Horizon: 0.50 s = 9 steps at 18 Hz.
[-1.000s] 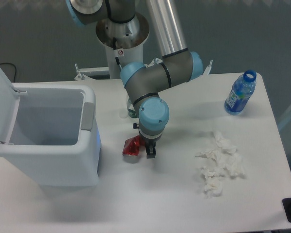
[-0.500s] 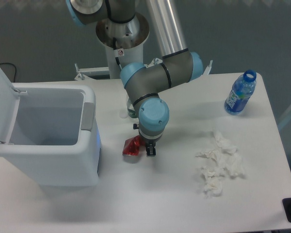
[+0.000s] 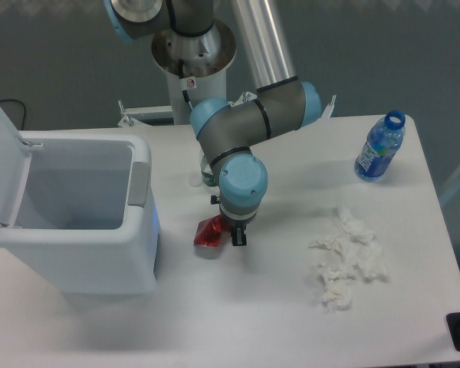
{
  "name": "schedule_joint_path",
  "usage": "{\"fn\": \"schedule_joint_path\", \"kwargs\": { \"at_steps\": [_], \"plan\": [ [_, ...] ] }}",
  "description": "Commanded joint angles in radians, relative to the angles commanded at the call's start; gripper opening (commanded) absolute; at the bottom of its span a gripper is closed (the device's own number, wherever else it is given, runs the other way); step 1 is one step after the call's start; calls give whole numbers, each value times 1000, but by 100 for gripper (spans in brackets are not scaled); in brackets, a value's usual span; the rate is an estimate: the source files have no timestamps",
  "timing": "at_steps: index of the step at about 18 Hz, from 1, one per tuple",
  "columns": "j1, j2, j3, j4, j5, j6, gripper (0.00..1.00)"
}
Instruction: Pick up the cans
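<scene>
A crushed red can [image 3: 208, 231] lies on the white table, just right of the white bin. My gripper [image 3: 228, 232] points straight down over the can's right end. One dark finger [image 3: 238, 237] shows to the right of the can; the other finger is hidden behind the can and the wrist. The jaws appear closed around the can's right part, with the can at table level.
An open white bin [image 3: 69, 211] with its lid up stands at the left. A blue-labelled plastic bottle [image 3: 379, 147] stands at the back right. Crumpled white tissues [image 3: 346, 258] lie at the right front. A clear bottle is partly hidden behind the arm [image 3: 203, 175].
The gripper's finger has drawn slightly closer to the can. Nothing else has moved.
</scene>
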Motion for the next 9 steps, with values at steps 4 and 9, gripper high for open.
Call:
{"fn": "schedule_joint_path", "kwargs": {
  "at_steps": [4, 9],
  "plan": [
    [2, 11, 61, -5, -8, -8, 49],
    [49, 15, 215, -5, -29, -139, 49]
  ]
}}
